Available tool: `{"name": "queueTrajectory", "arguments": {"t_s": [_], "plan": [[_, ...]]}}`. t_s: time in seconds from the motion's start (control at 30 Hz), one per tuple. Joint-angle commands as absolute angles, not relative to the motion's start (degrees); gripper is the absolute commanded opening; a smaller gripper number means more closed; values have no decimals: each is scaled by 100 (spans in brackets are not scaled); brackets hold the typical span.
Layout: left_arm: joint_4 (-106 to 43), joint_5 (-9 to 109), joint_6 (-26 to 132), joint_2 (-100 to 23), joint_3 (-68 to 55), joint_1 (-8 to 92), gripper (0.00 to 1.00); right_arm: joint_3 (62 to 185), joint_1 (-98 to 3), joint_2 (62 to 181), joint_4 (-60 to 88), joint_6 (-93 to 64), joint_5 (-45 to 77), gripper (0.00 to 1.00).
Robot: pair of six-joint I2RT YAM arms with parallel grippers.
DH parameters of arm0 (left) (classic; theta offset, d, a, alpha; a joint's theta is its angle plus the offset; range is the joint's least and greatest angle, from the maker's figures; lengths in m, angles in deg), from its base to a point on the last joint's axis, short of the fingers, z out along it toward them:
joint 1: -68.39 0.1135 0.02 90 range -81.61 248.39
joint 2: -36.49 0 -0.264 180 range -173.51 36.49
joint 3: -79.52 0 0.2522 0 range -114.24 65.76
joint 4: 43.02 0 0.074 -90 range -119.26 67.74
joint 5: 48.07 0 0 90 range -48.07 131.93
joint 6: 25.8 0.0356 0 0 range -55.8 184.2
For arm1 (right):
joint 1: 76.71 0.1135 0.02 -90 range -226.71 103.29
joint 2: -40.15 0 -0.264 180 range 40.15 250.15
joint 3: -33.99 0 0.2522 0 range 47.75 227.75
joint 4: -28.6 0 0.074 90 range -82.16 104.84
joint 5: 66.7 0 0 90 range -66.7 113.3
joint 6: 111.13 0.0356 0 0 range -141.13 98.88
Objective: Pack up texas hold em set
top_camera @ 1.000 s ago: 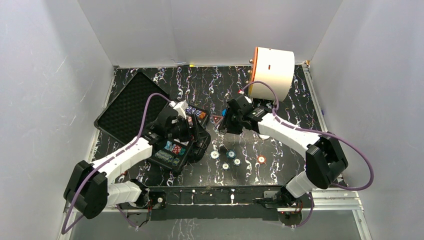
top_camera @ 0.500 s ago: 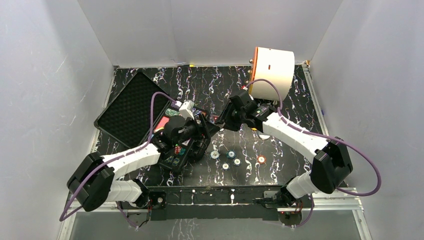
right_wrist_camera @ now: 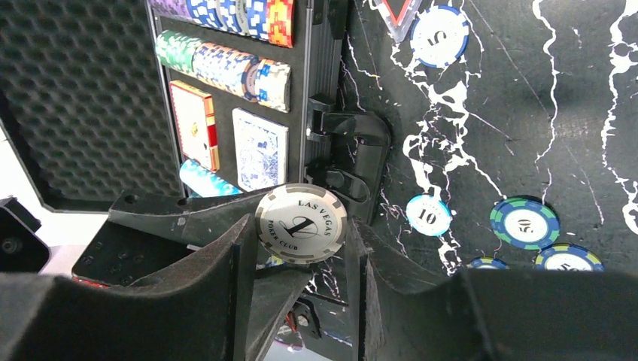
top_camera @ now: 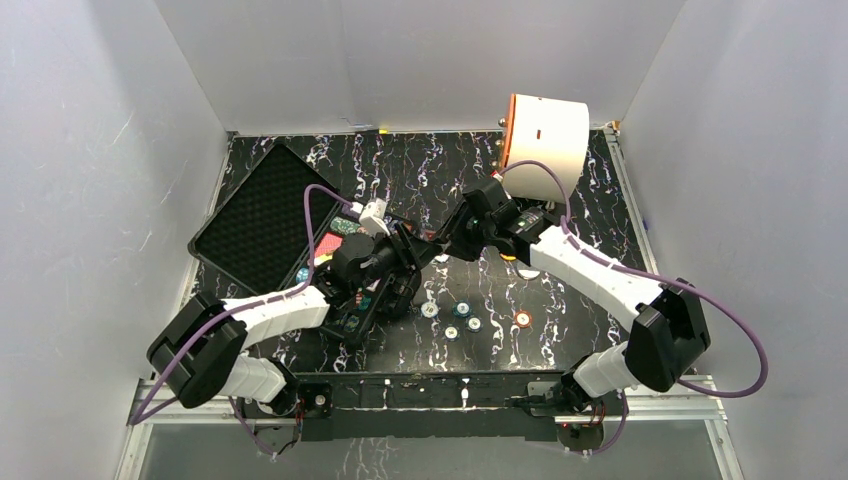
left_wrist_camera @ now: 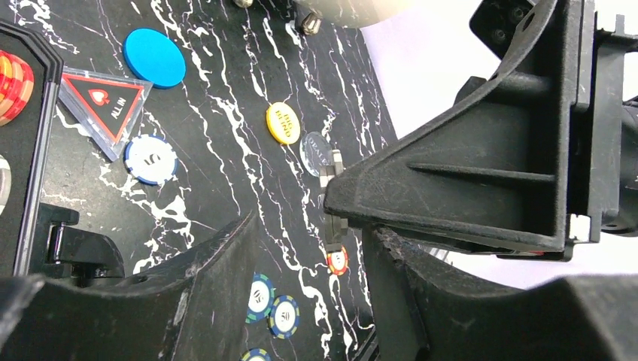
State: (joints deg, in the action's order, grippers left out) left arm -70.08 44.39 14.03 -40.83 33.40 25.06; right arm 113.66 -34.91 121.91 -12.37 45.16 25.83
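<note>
We judge the step in hand to be a pass from one arm to the other. The right gripper [right_wrist_camera: 298, 242] is clamped on a grey poker chip [right_wrist_camera: 301, 223], face toward its wrist camera, near the middle of the worktop [top_camera: 400, 160]. This is just right of the open black case [right_wrist_camera: 329, 68], which lies toward the left edge with its foam lid reaching to the far-left corner.

The left gripper [left_wrist_camera: 308, 252] faces it closely, jaws parted and nothing clamped in them. We cannot tell whether they touch the chip.

Inside the case are chip rows [right_wrist_camera: 226, 68], a red deck [right_wrist_camera: 194, 124] and a blue deck [right_wrist_camera: 259, 147]. More loose chips [top_camera: 465, 318] wait toward the near edge.

Next, we think, the left jaws must close squarely on the free part of the chip. The right should let go only once that hold is firm. Then the chip goes into a row in the case.
</note>
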Motion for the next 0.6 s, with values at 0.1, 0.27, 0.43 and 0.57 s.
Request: {"name": "queueTrajectory", "arguments": {"t_s": [0.1,0.27,0.43,0.57], "plan": [[-8012,4075,1544,-3998,3325,2480,37,11600,-3493,11923,-1153,4823,2382,38],[-8320,4139,1635,-4077,3307,2480,39,11545,-3507,11915,-1099,4981,2146,38],[-8452,4050,1569,-4165,3298,2475,39,11552,-3514,11909,-1083,5147,2137,38],[-8537,3854,1645,-4347,3204,2471,22,11517,-3510,11848,-1064,5226,2177,39]]}}
